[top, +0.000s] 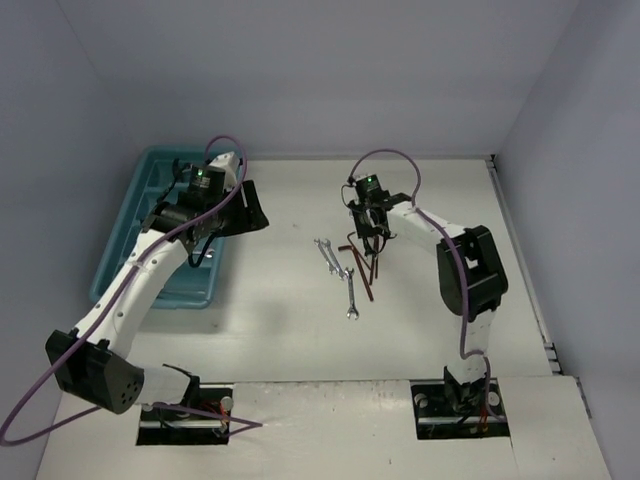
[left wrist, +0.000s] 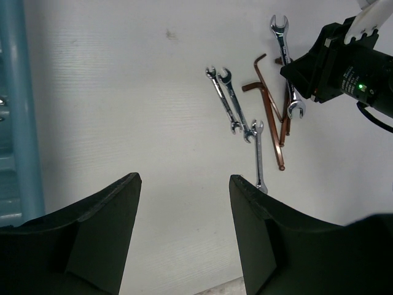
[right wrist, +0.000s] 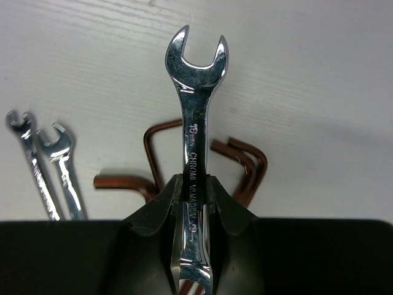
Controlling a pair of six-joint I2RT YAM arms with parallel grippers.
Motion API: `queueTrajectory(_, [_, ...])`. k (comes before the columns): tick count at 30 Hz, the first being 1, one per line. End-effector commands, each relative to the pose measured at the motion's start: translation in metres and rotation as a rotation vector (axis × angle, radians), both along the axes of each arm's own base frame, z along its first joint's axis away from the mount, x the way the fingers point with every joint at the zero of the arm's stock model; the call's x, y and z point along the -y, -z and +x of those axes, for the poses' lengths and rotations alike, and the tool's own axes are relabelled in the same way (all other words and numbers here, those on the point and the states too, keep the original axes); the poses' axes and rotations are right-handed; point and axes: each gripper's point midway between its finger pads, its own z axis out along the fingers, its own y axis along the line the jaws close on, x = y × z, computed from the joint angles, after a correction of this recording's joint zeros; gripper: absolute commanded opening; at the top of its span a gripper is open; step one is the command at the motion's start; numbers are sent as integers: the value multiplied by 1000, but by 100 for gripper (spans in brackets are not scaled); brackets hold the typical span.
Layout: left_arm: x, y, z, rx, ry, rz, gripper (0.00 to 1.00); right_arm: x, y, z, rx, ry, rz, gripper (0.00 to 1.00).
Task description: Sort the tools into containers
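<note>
Right wrist view shows the right gripper (right wrist: 191,184) clamped on a silver wrench (right wrist: 193,92) above reddish-brown tools (right wrist: 247,161), while the left gripper (left wrist: 184,179) hangs spread apart near the teal tray (left wrist: 18,123).

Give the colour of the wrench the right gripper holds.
The wrench is shiny silver; the right wrist view shows it best.
</note>
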Motion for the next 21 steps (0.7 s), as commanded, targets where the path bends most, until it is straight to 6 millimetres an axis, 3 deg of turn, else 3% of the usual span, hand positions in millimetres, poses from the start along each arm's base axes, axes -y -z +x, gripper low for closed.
queueTrajectory(1, [26,-46,7,94,36,-99,56,-22,-120,-6,250,-84,97,0])
queueTrajectory(7, [66,-72,12,158,100,-257,57,-74,-171,-65,320,-252,210,0])
queueTrajectory(8, [68,-70,13,151,102,-264,57,-75,-176,-68,329,-258,220,0])
queueTrajectory(10, [85,-78,16,182,138,-315,57,-102,-192,-94,341,-325,283,0])
queueTrajectory(16, [103,-73,22,189,158,-401,58,-138,-222,-128,374,-393,406,0])
queueTrajectory(21, [110,-69,17,195,168,-439,58,-150,-234,-139,390,-411,456,0])
